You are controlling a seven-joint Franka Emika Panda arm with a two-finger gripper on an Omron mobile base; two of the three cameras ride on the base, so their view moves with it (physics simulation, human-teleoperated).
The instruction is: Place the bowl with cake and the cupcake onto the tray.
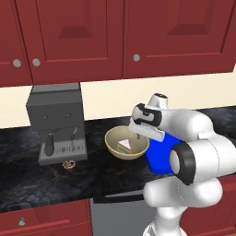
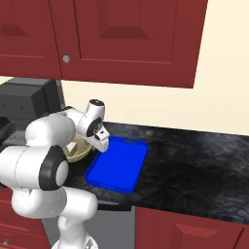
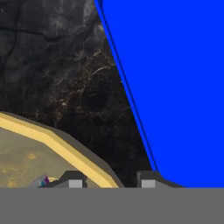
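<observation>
Two dark fingertips point(image 3: 75, 179) of the gripper point(image 3: 109, 180) rise at the lower edge of the hand view, set apart, one over the bowl's rim and one at the tray's edge; part of the rim lies between them. Bowl with cake point(image 1: 126, 143): round, tan-beige, smooth-walled, resting on the black veined marble counter point(image 1: 27, 179), holding a small white triangular cake slice point(image 1: 124, 145) with coloured stripes. Tray point(image 2: 117, 163): flat, bright blue, rectangular with a low raised rim, lying on the counter just beside the bowl, bare. Cupcake point(image 1: 69, 164): tiny, round, dark brown with pale speckles, standing on the counter in front of the grey boxy coffee machine point(image 1: 56, 122), well apart from the tray. Red panelled cabinets point(image 1: 115, 37) with round grey knobs hang above. No legible writing appears on any surface.
</observation>
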